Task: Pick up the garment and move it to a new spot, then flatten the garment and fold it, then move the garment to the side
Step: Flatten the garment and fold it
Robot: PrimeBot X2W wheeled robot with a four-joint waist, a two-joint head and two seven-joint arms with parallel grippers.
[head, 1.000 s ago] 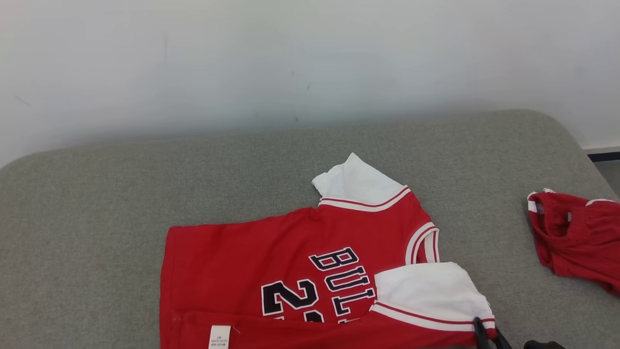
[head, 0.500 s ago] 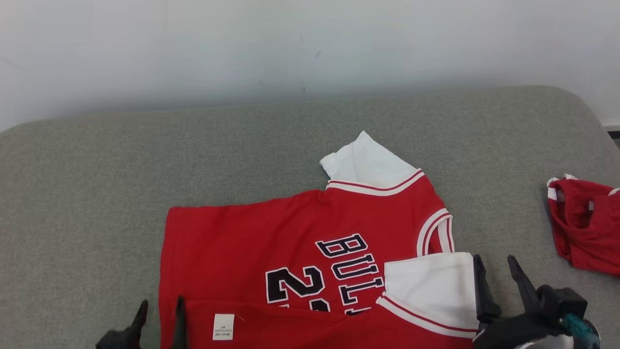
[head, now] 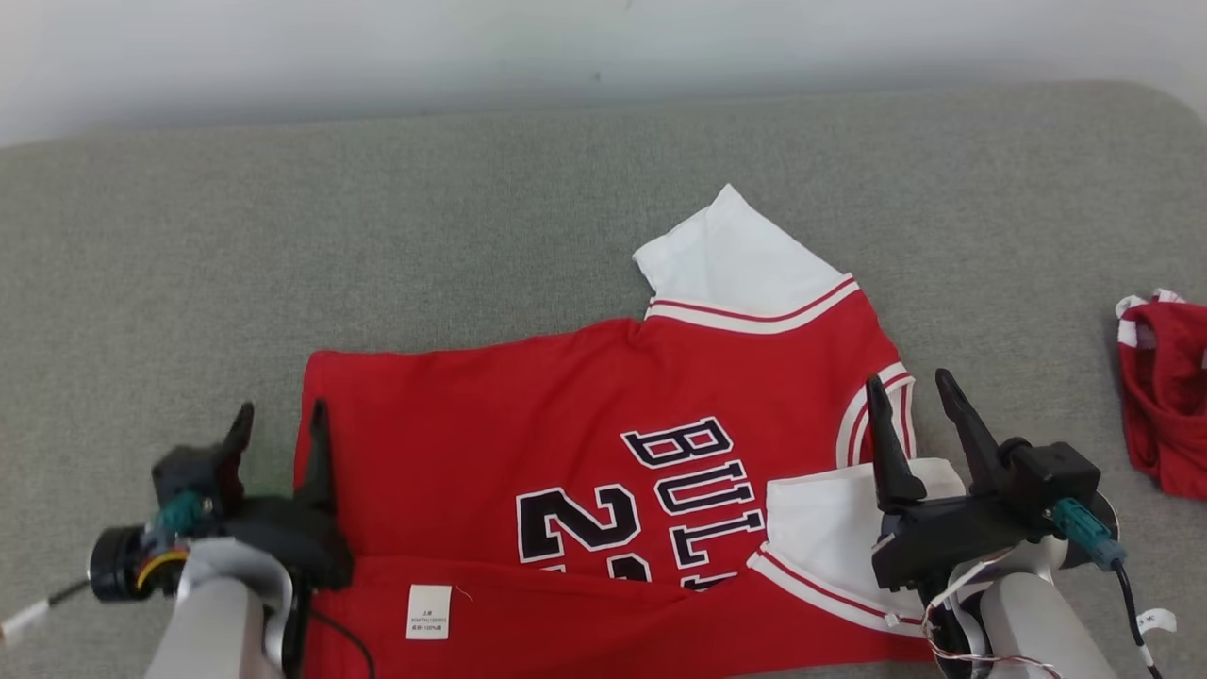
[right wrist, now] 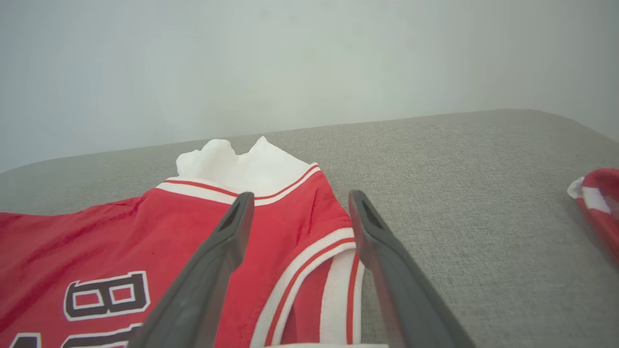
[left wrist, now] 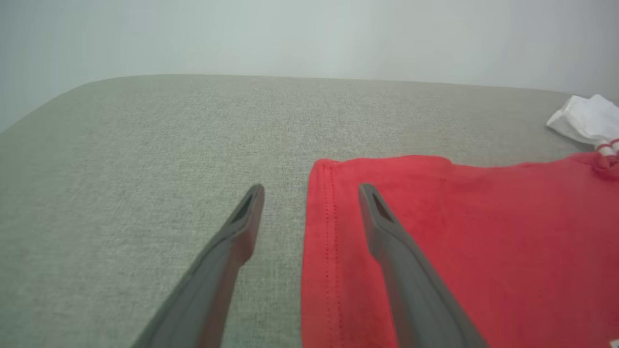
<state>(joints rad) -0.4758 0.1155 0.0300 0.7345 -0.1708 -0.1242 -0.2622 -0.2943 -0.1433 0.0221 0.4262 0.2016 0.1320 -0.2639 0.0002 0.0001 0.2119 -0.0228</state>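
jersey (head: 490, 415): red, white sleeves, red-white striped trim, black white-edged lettering | padded surface (head: 283, 236): grey weave | second garment (head: 1169, 396): red, white stripes

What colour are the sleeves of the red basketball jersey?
The sleeves are white, edged with red-and-white stripes; best in the head view.

head view looks steeply down on the bench (head: 471, 207) from its near edge. both wrist views skim low and close toward the far wall (left wrist: 290, 34); all three share the jersey (head: 566, 405).
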